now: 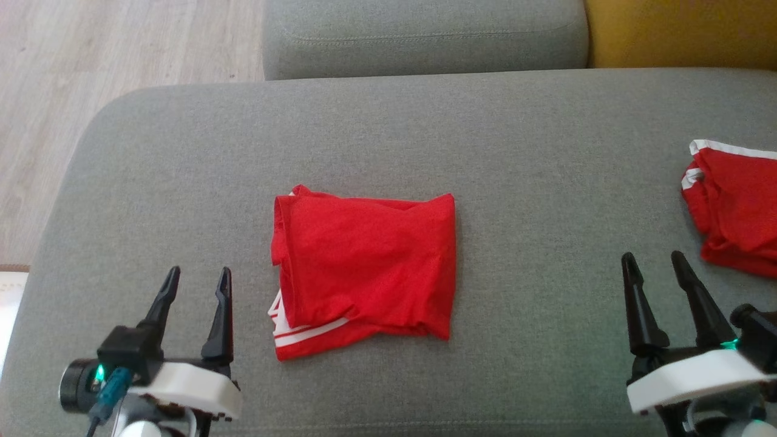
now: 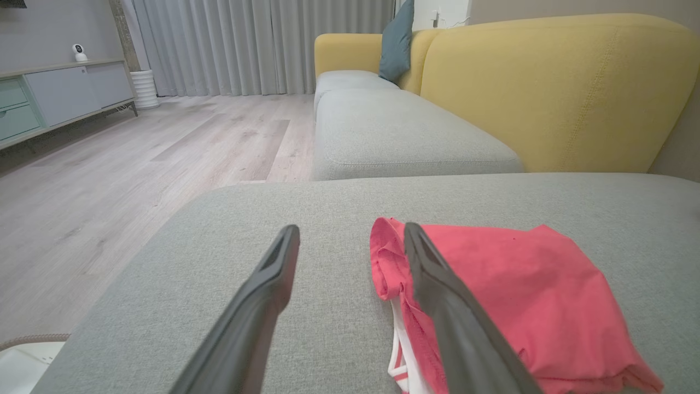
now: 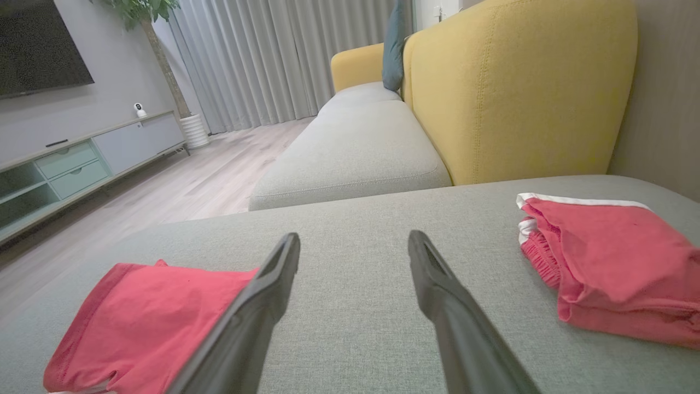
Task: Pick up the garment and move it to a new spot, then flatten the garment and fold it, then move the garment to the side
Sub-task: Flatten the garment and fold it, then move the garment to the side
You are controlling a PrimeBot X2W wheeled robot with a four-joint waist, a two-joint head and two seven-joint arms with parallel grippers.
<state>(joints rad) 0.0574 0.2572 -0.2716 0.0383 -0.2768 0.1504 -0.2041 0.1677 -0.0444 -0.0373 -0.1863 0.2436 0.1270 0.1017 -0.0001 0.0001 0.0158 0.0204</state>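
Note:
A red garment (image 1: 364, 267) with white stripes lies folded into a rough rectangle in the middle of the grey sofa seat (image 1: 534, 152). It also appears in the left wrist view as the garment (image 2: 514, 295) and in the right wrist view as the garment (image 3: 147, 317). My left gripper (image 1: 200, 282) hovers open just left of it, nothing between the fingers. My right gripper (image 1: 655, 264) stands open well to its right, apart from it. In the wrist views the left gripper (image 2: 350, 235) and right gripper (image 3: 354, 243) both show spread, bare fingers.
A second red folded garment (image 1: 734, 206) with white trim lies at the seat's right edge, close to my right gripper, also seen as the second garment (image 3: 607, 257). A yellow backrest (image 3: 519, 82) rises behind. Wooden floor (image 1: 73, 91) lies off the seat's left edge.

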